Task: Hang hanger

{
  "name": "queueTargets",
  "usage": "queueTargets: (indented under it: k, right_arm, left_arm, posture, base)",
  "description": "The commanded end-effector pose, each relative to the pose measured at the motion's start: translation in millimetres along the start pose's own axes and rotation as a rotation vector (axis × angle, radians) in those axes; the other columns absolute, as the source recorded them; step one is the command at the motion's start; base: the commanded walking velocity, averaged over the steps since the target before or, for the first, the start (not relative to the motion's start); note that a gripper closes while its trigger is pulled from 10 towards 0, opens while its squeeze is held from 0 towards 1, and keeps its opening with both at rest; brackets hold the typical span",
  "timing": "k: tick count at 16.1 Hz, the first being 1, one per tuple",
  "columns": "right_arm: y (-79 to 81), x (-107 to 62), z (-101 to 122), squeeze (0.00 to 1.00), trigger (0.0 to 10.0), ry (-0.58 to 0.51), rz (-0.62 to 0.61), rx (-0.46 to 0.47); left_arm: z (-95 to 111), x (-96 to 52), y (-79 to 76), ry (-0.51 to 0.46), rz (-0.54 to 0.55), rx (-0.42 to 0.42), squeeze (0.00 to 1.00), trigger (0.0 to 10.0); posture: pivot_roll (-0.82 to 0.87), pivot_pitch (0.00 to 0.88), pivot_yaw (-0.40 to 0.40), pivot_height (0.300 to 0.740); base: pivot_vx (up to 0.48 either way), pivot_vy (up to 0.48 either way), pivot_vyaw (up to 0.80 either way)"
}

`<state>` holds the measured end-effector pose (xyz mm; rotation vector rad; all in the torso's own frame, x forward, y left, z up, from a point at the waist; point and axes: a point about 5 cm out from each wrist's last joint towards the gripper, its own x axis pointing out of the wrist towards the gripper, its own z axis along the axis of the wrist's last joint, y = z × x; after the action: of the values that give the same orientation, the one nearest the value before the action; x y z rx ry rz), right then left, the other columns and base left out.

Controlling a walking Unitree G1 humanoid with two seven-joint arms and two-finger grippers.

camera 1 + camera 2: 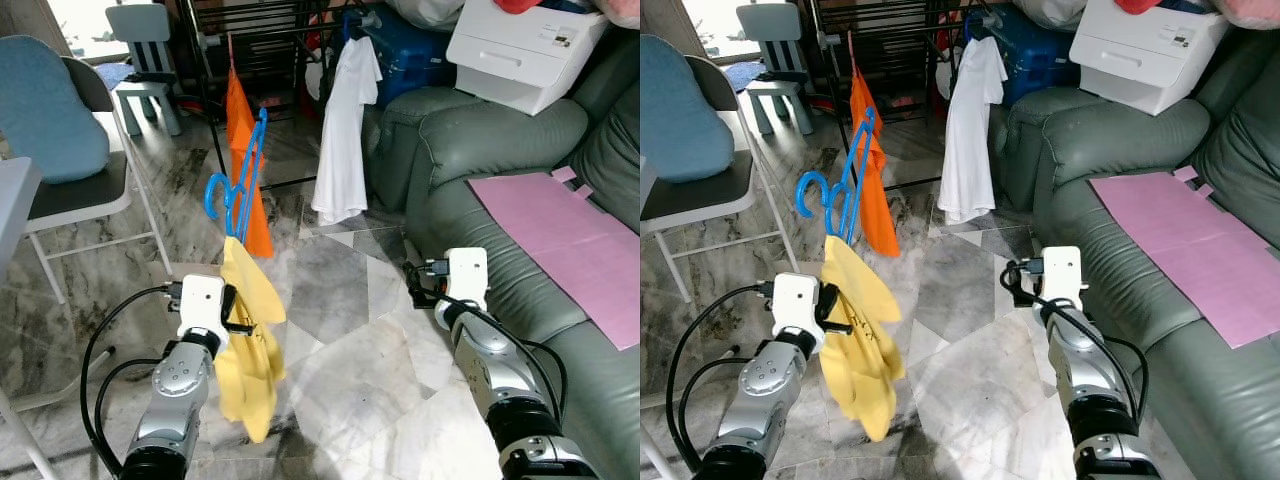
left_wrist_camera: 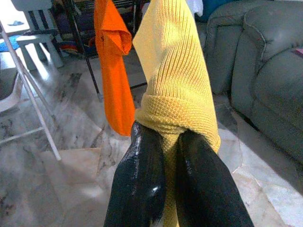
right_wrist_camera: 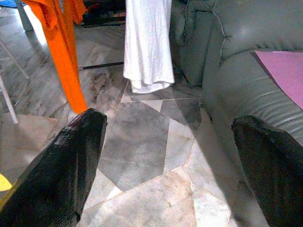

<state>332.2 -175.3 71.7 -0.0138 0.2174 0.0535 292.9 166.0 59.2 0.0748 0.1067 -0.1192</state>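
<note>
Left hand clamped tight on a yellow knit garment, fingers pinching the bunched fabric; held low in front, over the marble floor. Blue hanger poking up out of that garment, hook curled toward the left, lower part buried in the cloth so hard to make out. Right hand spread wide, holding nothing, hovering just beside the green sofa. Orange garment and white shirt dangling off a dark rack, top cut off. Folding chair off left; decent open floor in between.
</note>
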Motion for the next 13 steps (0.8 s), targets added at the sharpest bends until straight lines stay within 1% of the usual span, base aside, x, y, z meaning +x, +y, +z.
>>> queueTargets:
  k: [1, 13]
  right_arm:
    - [-1.8, 0.4, 3.7, 0.0, 10.0, -0.008, -0.012, 0.003]
    - [-1.8, 0.4, 3.7, 0.0, 10.0, -0.008, -0.012, 0.003]
  left_arm:
    - [10.6, 1.9, 4.4, -0.045, 0.016, 0.005, 0.0, 0.9]
    - [10.6, 1.9, 4.4, -0.045, 0.016, 0.005, 0.0, 0.9]
  posture:
    - [-0.13, 0.021, 0.0, 0.74]
    - [-0.13, 0.021, 0.0, 0.74]
  base:
    - [0.0, 0.0, 0.0]
    - [0.0, 0.0, 0.0]
